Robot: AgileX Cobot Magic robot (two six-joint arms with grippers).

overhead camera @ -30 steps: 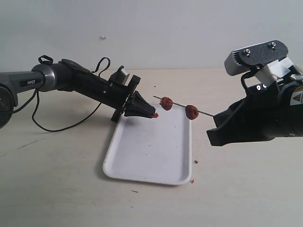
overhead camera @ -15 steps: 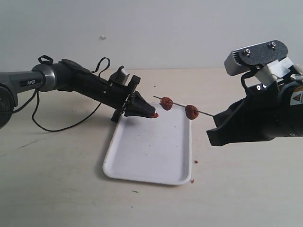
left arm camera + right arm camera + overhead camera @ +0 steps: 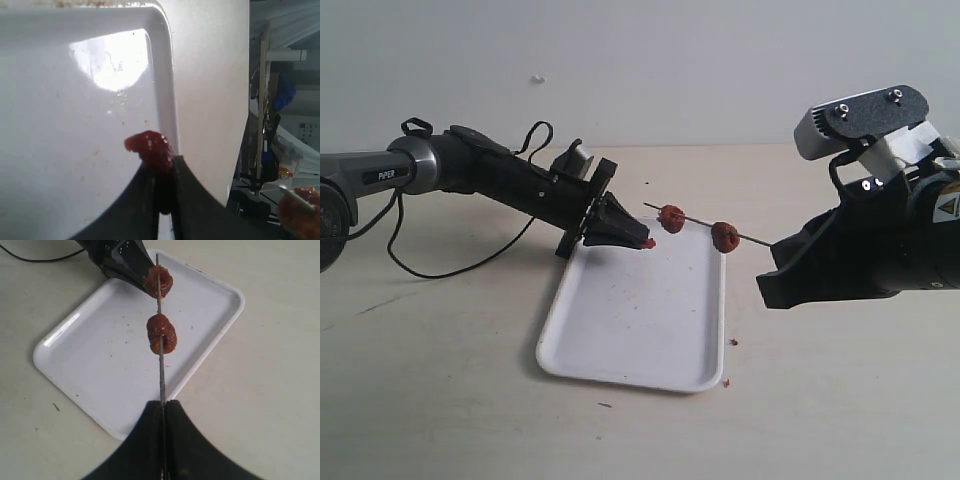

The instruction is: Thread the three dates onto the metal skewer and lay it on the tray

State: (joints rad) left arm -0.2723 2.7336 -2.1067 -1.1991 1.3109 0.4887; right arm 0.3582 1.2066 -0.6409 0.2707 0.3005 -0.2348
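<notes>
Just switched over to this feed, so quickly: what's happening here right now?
The right gripper is shut on the metal skewer and holds it in the air over the tray. Two fruits are already threaded: the front date and the rear date. The left gripper pinches the third date close to the skewer's free end, not yet on it.

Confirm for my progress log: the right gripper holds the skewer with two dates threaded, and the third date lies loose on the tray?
No: the third date is pinched in the left gripper over the tray, as the left wrist view shows. The rest is right.
</notes>
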